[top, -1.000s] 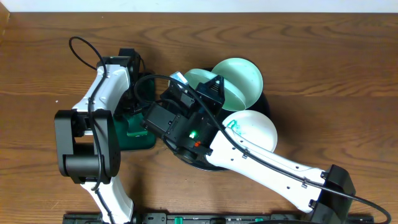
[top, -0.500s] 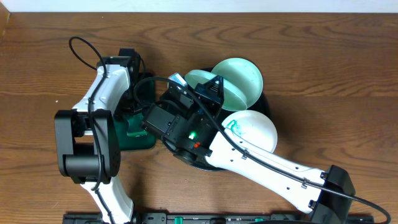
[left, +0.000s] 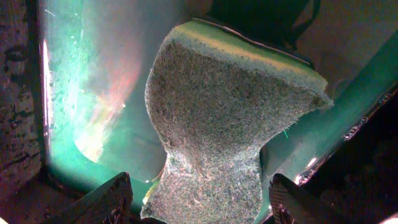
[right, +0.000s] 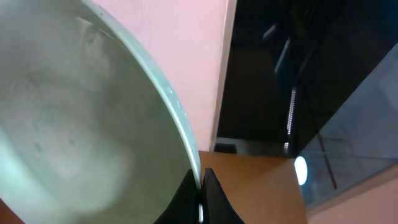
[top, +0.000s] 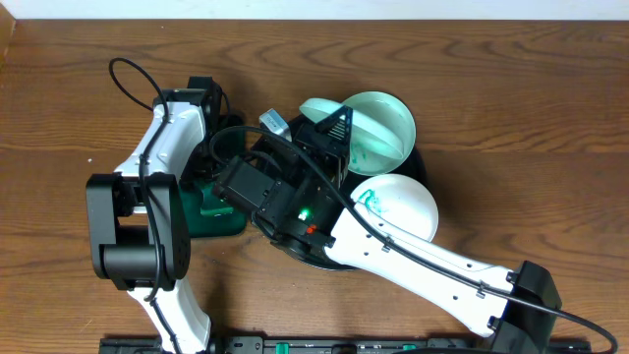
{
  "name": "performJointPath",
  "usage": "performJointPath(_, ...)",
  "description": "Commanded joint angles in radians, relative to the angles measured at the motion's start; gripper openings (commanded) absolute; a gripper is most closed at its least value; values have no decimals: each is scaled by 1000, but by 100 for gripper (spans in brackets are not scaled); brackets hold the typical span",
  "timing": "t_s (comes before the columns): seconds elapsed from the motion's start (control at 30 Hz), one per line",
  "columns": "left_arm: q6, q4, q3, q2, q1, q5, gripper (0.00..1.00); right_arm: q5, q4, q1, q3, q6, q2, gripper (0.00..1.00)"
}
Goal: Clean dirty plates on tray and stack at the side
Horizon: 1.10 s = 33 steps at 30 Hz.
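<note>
Left pincer (left: 199, 194) stands wide astride the sponge (left: 230, 124) in the green tray (left: 81, 81), at 9 o'clock of the black tray (top: 421, 165). Right pincer (right: 200, 186) is clamped on a plate (right: 74, 124) by its rim, at the tray's 12 o'clock. Within the last second that plate has tipped up and shifted toward 1 o'clock. Judgement: it is being presented for wiping. A smeared plate (top: 403, 206) waits at 3 o'clock.

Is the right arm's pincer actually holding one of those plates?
Yes, in the right wrist view the right pincer is pinched shut on the thin rim of a pale mint plate.
</note>
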Motion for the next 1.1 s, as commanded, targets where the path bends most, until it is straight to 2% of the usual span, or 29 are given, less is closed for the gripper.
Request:
performJointPath(0.0, 3, -6, 3, -5, 4, -1, 71, 53, 18, 10, 2, -79, -29, 1)
performJointPath(0.13, 3, -5, 3, -5, 4, -1, 71, 42, 33, 10, 2, -74, -29, 1)
performJointPath(0.23, 3, -6, 3, -5, 4, -1, 71, -89, 26, 9, 2, -9, -29, 1)
performJointPath(0.33, 3, -7, 3, -5, 4, -1, 71, -36, 16, 21, 2, 26, -29, 1)
performJointPath(0.4, 3, -6, 3, -5, 4, -1, 72, -156, 5, 21, 2, 43, -32, 1)
performJointPath(0.5, 3, -6, 3, -5, 4, -1, 71, -92, -45, 27, 2, 145, -32, 1)
performJointPath(0.57, 3, -9, 3, -5, 4, -1, 71, -214, -76, 25, 2, 186, -36, 1)
performJointPath(0.7, 3, -9, 3, -5, 4, -1, 71, -239, -161, 19, 2, 314, -36, 1)
performJointPath(0.77, 3, -9, 3, -5, 4, -1, 72, -182, -201, 19, 2, 351, -37, 1)
performJointPath(0.93, 2, -9, 3, -5, 4, -1, 72, -117, -208, 18, 2, 351, -44, 1)
performJointPath(1.0, 2, -10, 3, -5, 4, -1, 72, -168, -180, 15, 2, 304, -44, 1)
performJointPath(1.07, 2, -10, 3, -5, 4, -1, 72, -97, -210, 35, 2, 317, -45, 1)
